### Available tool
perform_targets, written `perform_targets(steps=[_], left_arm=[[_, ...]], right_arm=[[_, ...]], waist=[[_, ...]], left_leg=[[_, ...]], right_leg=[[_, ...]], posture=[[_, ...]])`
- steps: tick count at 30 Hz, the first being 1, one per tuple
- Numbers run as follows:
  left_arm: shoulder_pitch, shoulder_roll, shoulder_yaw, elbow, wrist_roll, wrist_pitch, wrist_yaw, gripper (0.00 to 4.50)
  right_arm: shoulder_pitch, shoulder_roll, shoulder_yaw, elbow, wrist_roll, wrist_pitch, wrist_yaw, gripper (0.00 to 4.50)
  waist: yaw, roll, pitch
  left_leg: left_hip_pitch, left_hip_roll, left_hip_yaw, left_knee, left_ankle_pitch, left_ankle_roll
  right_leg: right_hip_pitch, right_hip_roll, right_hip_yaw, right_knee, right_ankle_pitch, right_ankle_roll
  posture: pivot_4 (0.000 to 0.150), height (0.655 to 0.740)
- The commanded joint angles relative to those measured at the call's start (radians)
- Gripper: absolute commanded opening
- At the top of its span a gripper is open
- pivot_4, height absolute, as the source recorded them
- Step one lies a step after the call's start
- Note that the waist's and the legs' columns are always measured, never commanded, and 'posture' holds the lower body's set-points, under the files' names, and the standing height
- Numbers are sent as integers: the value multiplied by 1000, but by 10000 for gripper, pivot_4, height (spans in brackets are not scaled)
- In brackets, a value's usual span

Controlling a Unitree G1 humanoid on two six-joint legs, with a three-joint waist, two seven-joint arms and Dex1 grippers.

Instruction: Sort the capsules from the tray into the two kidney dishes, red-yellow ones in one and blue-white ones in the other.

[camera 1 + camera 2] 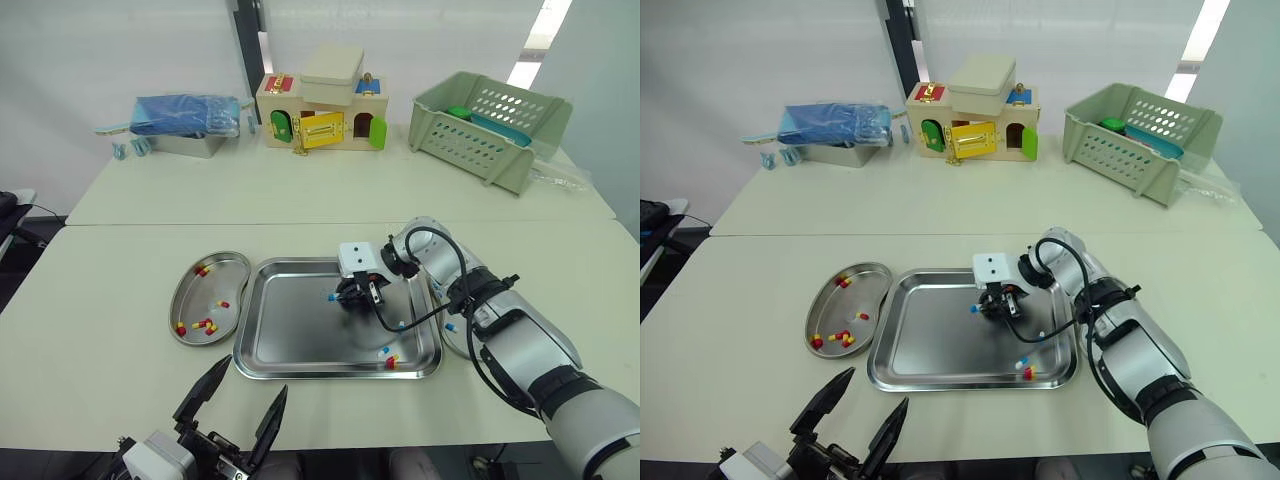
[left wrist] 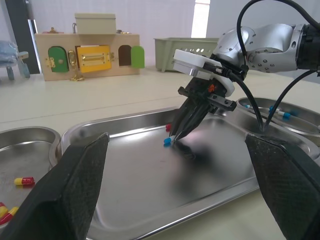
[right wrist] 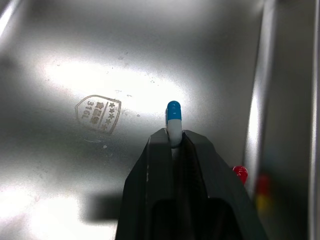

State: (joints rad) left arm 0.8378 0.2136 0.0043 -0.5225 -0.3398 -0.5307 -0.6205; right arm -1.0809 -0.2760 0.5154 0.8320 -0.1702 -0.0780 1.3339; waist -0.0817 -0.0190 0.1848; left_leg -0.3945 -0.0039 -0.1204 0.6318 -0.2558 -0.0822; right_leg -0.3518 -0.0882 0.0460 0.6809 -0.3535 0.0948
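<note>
Asker: How far along is the sorting?

Operator: Partway, I judge. The left kidney dish [image 1: 226,272], just beside the tray [image 1: 290,350], holds several red-yellow capsules [image 1: 208,325]. The right kidney dish [image 2: 306,121], under my right arm, holds at least two sorted blue-white capsules [image 2: 281,113].

Asker: What is the right arm doing?

Operator: My right gripper [image 2: 173,137] is low over the tray's middle, its fingers clenched on one blue-white capsule [image 3: 173,117] whose blue end pokes out past the tips. It is down at the tray floor, not lifted.

Asker: And the other arm?

Operator: My left gripper [image 1: 254,376] hangs near the front edge of the table [image 1: 100,330], fingers spread wide, grasping nothing.

Asker: What remains?

Operator: The capsule in my grip has yet to reach the right dish. A red-ended capsule [image 3: 240,173] lies near it, and a few leftover capsules [image 1: 390,358] of both colours sit by the tray's front right corner
</note>
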Motion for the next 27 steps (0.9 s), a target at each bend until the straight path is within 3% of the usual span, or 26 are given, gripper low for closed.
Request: perform_targets(steps=[1,10,16,23,27], left_arm=[[-10,9,-3,-1,-14,-18,8,45000],[-15,21,0,7,-13,-27,11,45000],[-15,68,15,0,-30,-40,-23,45000],[-74,205,-17,66,-78,-108,-189,45000],[-158,277,-48,135,-156,-110,-316,45000]], right_arm=[[-9,6,-13,2,-6,-5,13,102],[2,-3,-47,-51,22,11,44,102],[78,-95,-110,-278,100,112,109,102],[349,-351,-292,-745,254,383,102,102],[564,-560,-494,-947,328,535,57,102]], waist=[[0,0,0],[0,1,0],[5,2,0],[34,2,0],[52,3,0]], left_leg=[[0,0,0,0,0,0],[0,0,0,0,0,0],[-1,0,-1,0,0,0],[-3,0,-1,2,0,0],[-3,-1,-1,2,0,0]], right_leg=[[0,0,0,0,0,0],[0,0,0,0,0,0],[0,0,-1,0,0,0],[0,0,-2,-1,0,0],[0,0,-2,-1,0,0]], posture=[[1500,7400],[1500,7400],[1500,7400],[1500,7400],[1500,7400]])
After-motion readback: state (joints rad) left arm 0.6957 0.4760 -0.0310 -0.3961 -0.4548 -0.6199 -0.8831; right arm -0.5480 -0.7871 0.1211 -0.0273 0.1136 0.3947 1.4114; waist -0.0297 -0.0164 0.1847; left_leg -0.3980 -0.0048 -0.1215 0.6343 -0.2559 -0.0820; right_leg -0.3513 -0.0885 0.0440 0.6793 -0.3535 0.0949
